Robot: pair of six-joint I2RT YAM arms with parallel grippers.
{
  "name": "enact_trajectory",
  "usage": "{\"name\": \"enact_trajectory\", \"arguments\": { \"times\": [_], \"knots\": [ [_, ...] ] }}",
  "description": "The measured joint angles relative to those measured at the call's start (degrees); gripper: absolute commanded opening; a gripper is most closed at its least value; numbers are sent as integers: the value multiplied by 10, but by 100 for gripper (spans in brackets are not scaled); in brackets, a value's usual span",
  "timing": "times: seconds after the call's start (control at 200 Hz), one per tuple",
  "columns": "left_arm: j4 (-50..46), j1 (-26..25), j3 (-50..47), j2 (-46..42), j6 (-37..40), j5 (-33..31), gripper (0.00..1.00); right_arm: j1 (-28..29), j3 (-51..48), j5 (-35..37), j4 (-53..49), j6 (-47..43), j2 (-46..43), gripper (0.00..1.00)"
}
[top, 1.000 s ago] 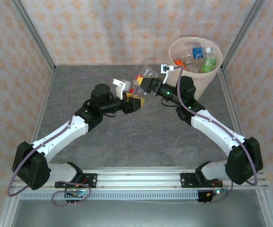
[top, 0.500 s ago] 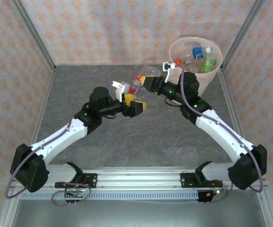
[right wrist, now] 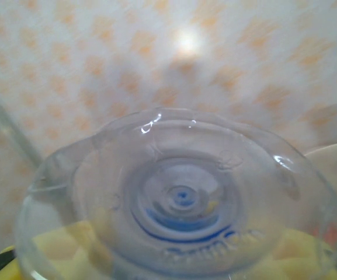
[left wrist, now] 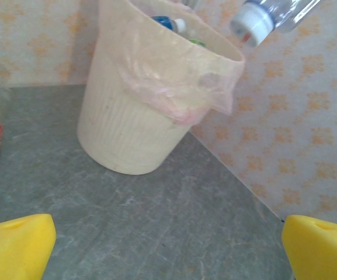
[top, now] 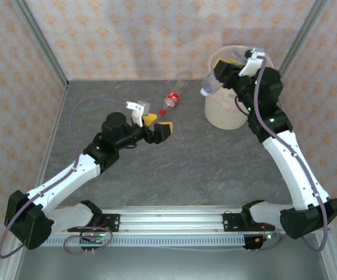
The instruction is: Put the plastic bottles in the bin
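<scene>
R claw: opening to release a clear bottle, still holding it at the base end. In the R wrist cam the bottle's round underside faces the lens, w/ yellow pad colour showing through the plastic.
Clear bottle: tilted, white cap pointing down-left. It's up at about rim height of the bin, w/ the cap end poking past the rim's left side seen from above. Can't tell if any of it is over the opening.
R arm: reared up high, forearm climbing steeply from the near-right base, wrist bent over toward the top of the bin.
L claw: spread wide, nothing btwn the yellow pads, touching nothing.
L arm: stretched low & long from the near-left base to mid-table, wrist aimed toward the bin.
Red-label bottle: lying on its side on the table, just beyond the L claw, red cap end nearest the claw, clear of the pads.
Bin: upright, far-right part of the table, thin pinkish liner draped over the rim.
Binned bottles: a few down inside; a blue bit, a white cap & a bit of green peek over the rim.
</scene>
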Motion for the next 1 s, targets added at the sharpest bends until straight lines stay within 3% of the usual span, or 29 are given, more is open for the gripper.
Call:
{"name": "enact_trajectory", "arguments": {
  "times": [0.155, 0.345, 0.545, 0.801, 0.896, 1.001],
  "knots": [
    [-46, 0, -1, 0, -1, -102, 100, -64, 49, 76, 2, -13, 50, 50],
    [-80, 0, -9, -18, -5, -187, 100, -113, 132, 99, -26, -19, 151, 51],
    [-96, 0, -9, -26, -5, -228, 100, -154, 326, 25, -166, -11, 299, 52],
    [-105, 0, -9, -16, -5, -237, 100, -152, 532, -84, -353, -10, 429, 53],
    [-108, 0, -9, -12, -5, -237, 100, -151, 591, -105, -399, -4, 472, 63],
    [-109, 0, -9, -10, -5, -237, 100, -148, 670, -110, -451, 6, 529, 84]
  ]
}}
